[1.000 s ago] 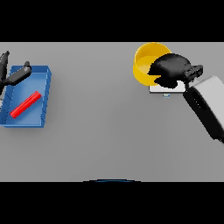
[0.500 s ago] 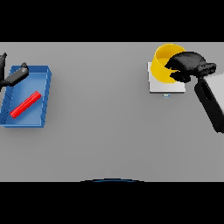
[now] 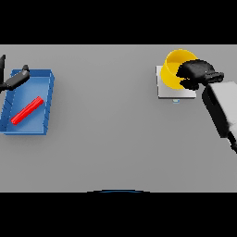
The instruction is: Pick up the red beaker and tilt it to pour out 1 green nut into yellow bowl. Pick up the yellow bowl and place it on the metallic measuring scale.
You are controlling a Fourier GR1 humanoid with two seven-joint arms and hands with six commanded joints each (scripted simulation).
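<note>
Head view shows the right arm coming in from the right side of the grey table (image 3: 115, 139), its white forearm slanting up and to the left. The right hand (image 3: 196, 74) is at the far right part of the table, with its dark fingers curled over the right rim of the yellow bowl (image 3: 175, 69), so the hand is closed on the bowl. The bowl is tilted, its opening turned up and a little to the right, and it is above the metallic measuring scale (image 3: 166, 90), a pale square plate. I cannot tell whether the bowl's bottom touches the plate or is just over it. The hand hides the right part of the bowl and a part of the scale behind it.

Far on the left edge, the left hand (image 3: 14, 81) shows only partly; its fingers look stretched out and relaxed, holding nothing, and they reach over the upper left corner of a blue tray (image 3: 48, 104). Inside the tray lies a red bar-shaped object (image 3: 27, 110), placed diagonally, well apart from the bowl and the scale.
</note>
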